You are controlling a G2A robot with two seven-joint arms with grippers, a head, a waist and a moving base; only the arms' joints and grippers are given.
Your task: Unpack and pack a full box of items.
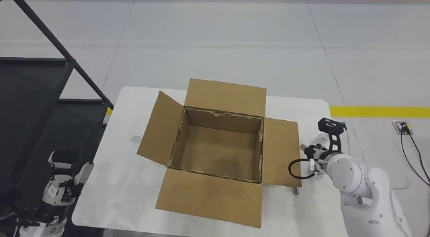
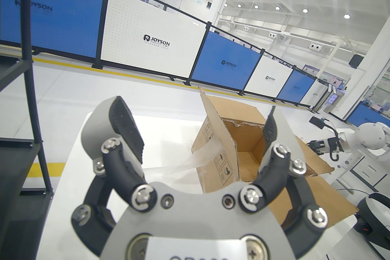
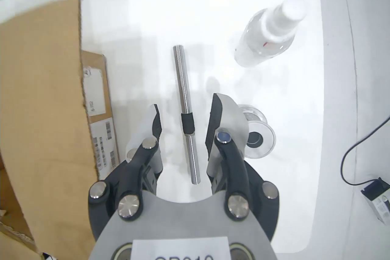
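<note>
By the open box (image 1: 225,96) (bottom bare), left tool (image 2: 196,121) gapes; right tool (image 3: 186,104) gapes over a rod (image 3: 181,75)

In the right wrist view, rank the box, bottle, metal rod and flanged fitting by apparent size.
1. box
2. bottle and metal rod: rod longer, bottle wider, too close to rank
3. flanged fitting, partly hidden
</note>
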